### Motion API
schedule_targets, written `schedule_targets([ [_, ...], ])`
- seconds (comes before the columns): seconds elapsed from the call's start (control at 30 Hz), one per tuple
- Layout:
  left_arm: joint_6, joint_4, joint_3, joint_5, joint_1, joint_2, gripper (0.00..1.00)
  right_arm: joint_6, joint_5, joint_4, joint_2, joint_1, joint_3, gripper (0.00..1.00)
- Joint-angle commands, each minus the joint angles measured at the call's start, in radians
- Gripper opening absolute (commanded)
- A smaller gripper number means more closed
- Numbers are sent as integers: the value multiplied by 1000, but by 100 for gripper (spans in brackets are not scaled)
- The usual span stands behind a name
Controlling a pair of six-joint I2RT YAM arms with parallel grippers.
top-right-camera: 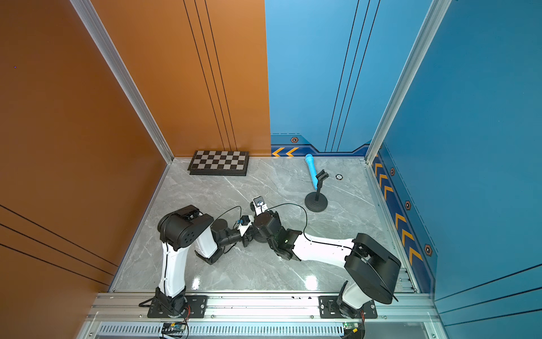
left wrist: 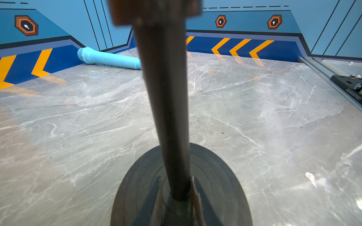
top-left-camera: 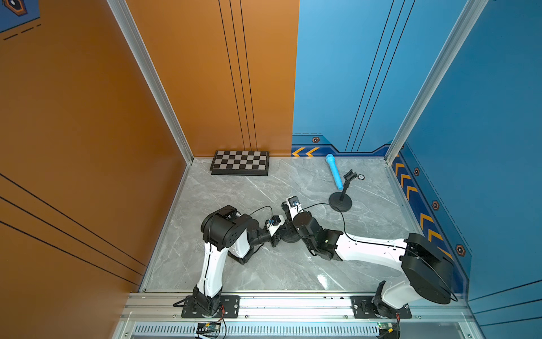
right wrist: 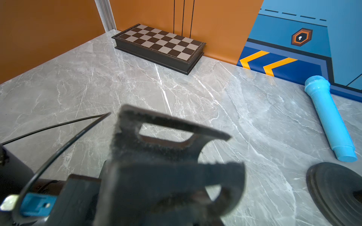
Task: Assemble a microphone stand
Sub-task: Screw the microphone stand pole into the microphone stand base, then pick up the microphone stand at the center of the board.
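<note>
Left gripper [left wrist: 176, 193]: closed low on the pole [left wrist: 166, 107], just above the round base [left wrist: 215, 185].
Right gripper [right wrist: 225, 154]: blurred; can't tell its grip.
Position: well out from the chessboard [top-left-camera: 240, 163].
Done: pole seemingly seated.
Remaining: microphone [top-left-camera: 334, 171], along the wall from the chessboard, lying loose.
Hidden: pole top, any clip there.

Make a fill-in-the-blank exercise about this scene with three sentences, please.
1. The microphone lying flat is coloured ___.
2. The chessboard sits against the ___ wall.
3. The left hand grips the pole, which stands on a round ___.

Missing words: blue; orange; base.
</note>
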Motion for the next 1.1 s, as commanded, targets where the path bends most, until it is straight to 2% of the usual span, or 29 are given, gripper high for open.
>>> schedule_targets([
  [0.0,8,-172,-21,-33,3,44,26,-83,-206,-2,-17,-61,-4,33],
  [0.13,7,-171,-21,-25,3,44,26,-220,-591,-53,-95,-159,-16,47],
  [0.2,5,-173,-21,-24,3,43,27,-288,-772,-95,-119,-229,-10,51],
  [0.37,5,-172,-21,-22,3,44,26,-469,-1018,-283,-109,-333,76,54],
  [0.47,6,-173,-19,-20,4,47,26,-535,-1108,-348,-62,-368,134,54],
  [0.6,4,-172,-19,-23,4,48,27,-614,-1153,-450,8,-390,217,54],
  [0.8,4,-173,-20,-22,3,50,27,-640,-1200,-459,73,-401,263,51],
  [0.87,2,-172,-20,-24,3,49,27,-628,-1209,-441,87,-402,263,46],
  [0.93,3,-173,-20,-22,3,50,27,-601,-1198,-394,89,-399,247,35],
  [1.07,3,-172,-19,-25,3,48,27,-504,-1092,-208,58,-384,145,14],
])
